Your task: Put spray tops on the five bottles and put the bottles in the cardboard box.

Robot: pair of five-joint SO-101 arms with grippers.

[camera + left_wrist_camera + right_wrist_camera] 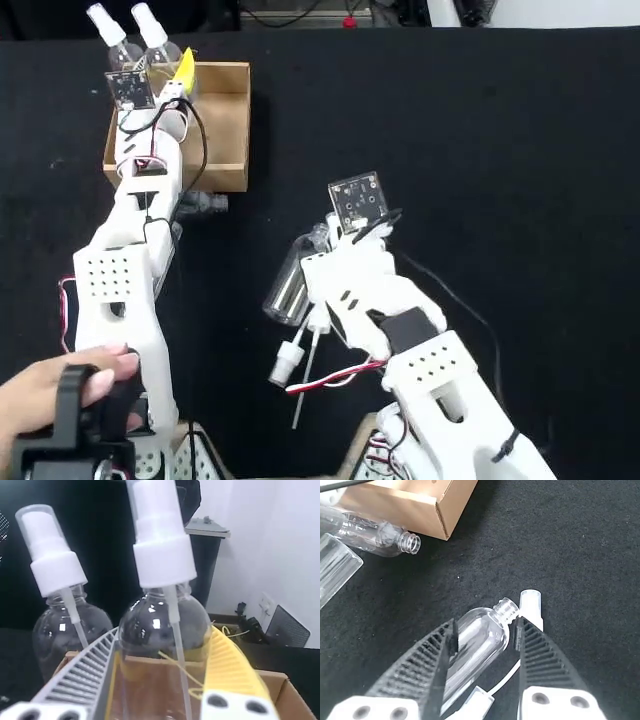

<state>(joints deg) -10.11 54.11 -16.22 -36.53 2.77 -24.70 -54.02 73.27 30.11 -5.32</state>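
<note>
the left gripper (166, 630) is closed on the body of a capped bottle (150, 622), grey finger on one side and yellow on the other, holding it upright at the far wall of the cardboard box (228, 130). the box sits toward the far left corner of the table (480, 150). a second capped bottle (57, 630) stands just beside the first at the same wall; whether either base rests on the box floor cannot be told. the right gripper (485, 624) is partly open near the middle of the table, gripping nothing, one finger on either side of an uncapped bottle (475, 647) lying on its side. one loose spray top (531, 607) lies just beside that bottle's open neck, its thin tube trailing back, and another loose top (472, 700) lies closer to the gripper's base. a further uncapped bottle (375, 532) lies on the table just beside the box's near wall. counted: two capped bottles, two uncapped, two loose tops. a clear blocky shape (335, 565) near the box cannot be made out.
</note>
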